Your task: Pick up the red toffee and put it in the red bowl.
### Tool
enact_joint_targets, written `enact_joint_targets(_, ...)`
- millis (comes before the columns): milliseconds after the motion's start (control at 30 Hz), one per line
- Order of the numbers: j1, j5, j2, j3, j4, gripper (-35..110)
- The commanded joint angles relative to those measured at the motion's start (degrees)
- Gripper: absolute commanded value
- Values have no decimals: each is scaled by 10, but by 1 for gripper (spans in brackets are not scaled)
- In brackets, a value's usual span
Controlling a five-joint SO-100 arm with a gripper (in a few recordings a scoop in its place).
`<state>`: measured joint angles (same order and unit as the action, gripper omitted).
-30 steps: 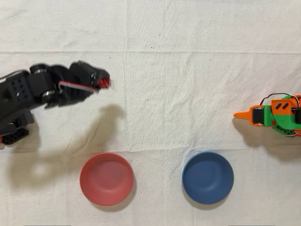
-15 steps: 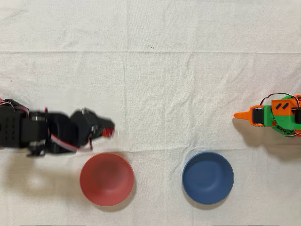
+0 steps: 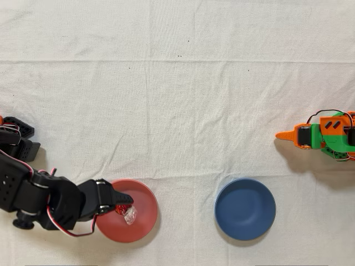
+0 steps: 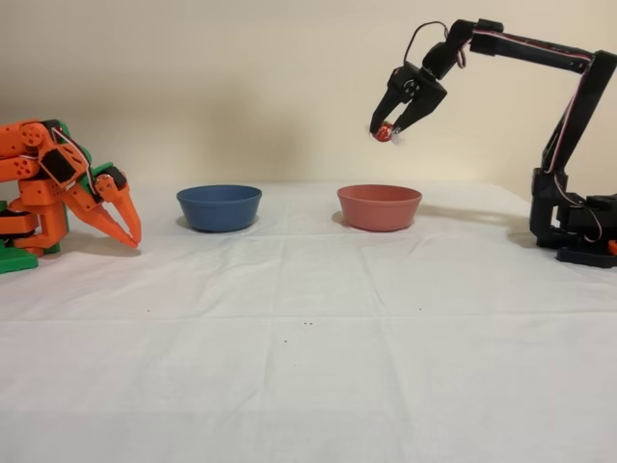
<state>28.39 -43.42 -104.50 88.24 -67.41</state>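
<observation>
Black hand pinched shut on red toffee, poised high above red bowl, right of blue bowl in fixed view. Risk: released from such height, bouncing out onto surface.

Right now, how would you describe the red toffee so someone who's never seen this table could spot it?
Find the black arm; its gripper hangs above the red bowl. Pinched at its tips is the red toffee, a tiny shiny red sweet with a clear wrapper end, far smaller than either bowl and off the cloth.
</observation>
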Motion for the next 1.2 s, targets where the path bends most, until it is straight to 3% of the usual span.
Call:
enact_joint_targets(0,23,2,-2,6,17,8)
enact_joint_targets(800,75,-4,112,57,133,7)
enact_joint_targets(1167,77,16,124,46,118,30)
